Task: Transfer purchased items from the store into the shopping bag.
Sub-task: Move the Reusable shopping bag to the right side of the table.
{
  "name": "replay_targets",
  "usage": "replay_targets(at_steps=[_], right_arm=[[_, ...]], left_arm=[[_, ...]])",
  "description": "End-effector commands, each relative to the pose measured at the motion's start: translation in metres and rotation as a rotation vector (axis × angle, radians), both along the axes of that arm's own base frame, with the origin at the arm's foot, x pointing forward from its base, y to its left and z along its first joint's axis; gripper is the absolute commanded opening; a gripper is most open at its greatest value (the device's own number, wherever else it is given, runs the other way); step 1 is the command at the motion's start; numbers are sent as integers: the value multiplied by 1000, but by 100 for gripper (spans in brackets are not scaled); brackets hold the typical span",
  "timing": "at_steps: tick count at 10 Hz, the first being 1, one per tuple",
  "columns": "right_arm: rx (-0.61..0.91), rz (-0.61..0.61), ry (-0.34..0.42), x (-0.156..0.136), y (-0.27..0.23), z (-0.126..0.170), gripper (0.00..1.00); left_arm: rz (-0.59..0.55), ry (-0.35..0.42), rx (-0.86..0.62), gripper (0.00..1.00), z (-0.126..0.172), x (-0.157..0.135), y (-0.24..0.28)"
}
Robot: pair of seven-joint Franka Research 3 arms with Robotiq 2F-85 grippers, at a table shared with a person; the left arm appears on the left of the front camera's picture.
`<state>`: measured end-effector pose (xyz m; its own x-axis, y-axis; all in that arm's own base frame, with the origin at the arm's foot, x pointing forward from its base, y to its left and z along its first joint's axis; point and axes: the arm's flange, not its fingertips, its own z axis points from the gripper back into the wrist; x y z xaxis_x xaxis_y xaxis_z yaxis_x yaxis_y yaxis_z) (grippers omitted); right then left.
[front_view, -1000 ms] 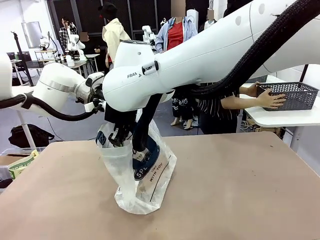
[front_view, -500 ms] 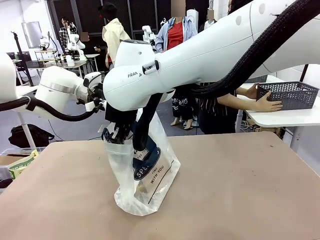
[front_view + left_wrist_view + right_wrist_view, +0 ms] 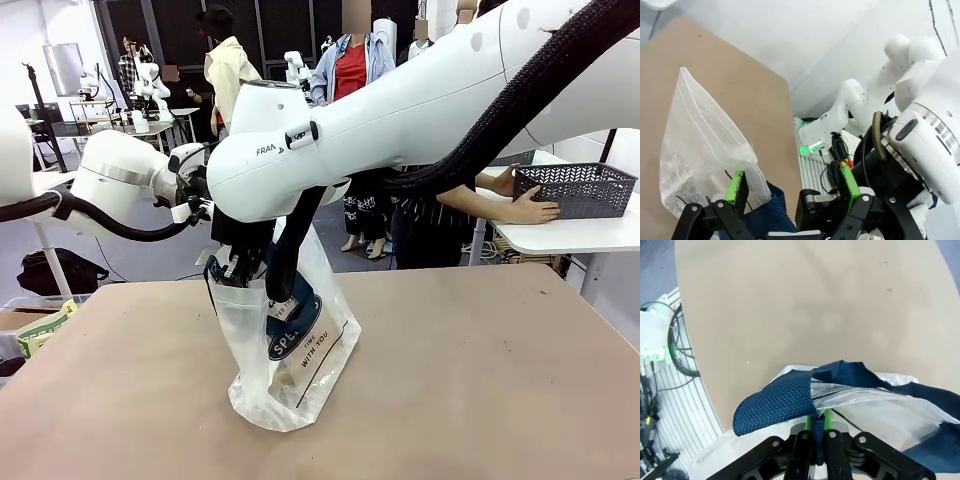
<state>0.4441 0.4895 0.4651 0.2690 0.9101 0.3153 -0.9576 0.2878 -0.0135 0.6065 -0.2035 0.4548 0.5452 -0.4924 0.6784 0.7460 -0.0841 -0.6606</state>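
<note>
Behind the brown tabletop (image 3: pixel 480 380) lies a busy workshop, with a person at the far side resting a hand (image 3: pixel 535 207) on the basket (image 3: pixel 585 187), which sits on a white side table well away from the shopping bag (image 3: pixel 285 350). That bag stands upright on the tabletop, translucent with navy lettering. The right gripper (image 3: pixel 818 426) is clamped tight on a navy strap handle (image 3: pixel 777 402) at the bag's top, holding it up. The left gripper (image 3: pixel 792 184) is at the bag's mouth with its green pads (image 3: pixel 735 186) spread wide and nothing between them; one pad lies close against the plastic edge. The likely trouble: with just one handle held, the thin bag could sag or fold shut, so goods dropped in might catch the rim and tip it over. A snagged open finger could also drag the plastic.
</note>
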Motion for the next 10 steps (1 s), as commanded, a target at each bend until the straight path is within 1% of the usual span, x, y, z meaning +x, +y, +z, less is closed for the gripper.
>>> replay_targets(at_steps=[1, 3, 6, 7, 8, 10], right_arm=[[-16, -33, -2, -1, 6, -5, 0], [-19, -44, -11, -2, 6, -5, 0], [-19, -60, -26, -5, 5, -6, 0], [-14, -59, -29, -6, 5, -6, 0], [-10, -56, -32, -7, 4, -6, 0], [-3, -52, -46, -12, 2, -5, 0]], left_arm=[[28, -36, 104, 93, 14, 4, -10], [43, -38, 176, 93, 21, 8, -20], [75, -29, 256, 93, 22, 11, -33], [101, -12, 294, 93, 22, 14, -38], [111, -11, 313, 93, 22, 15, -42], [165, 1, 357, 93, 21, 17, -45]])
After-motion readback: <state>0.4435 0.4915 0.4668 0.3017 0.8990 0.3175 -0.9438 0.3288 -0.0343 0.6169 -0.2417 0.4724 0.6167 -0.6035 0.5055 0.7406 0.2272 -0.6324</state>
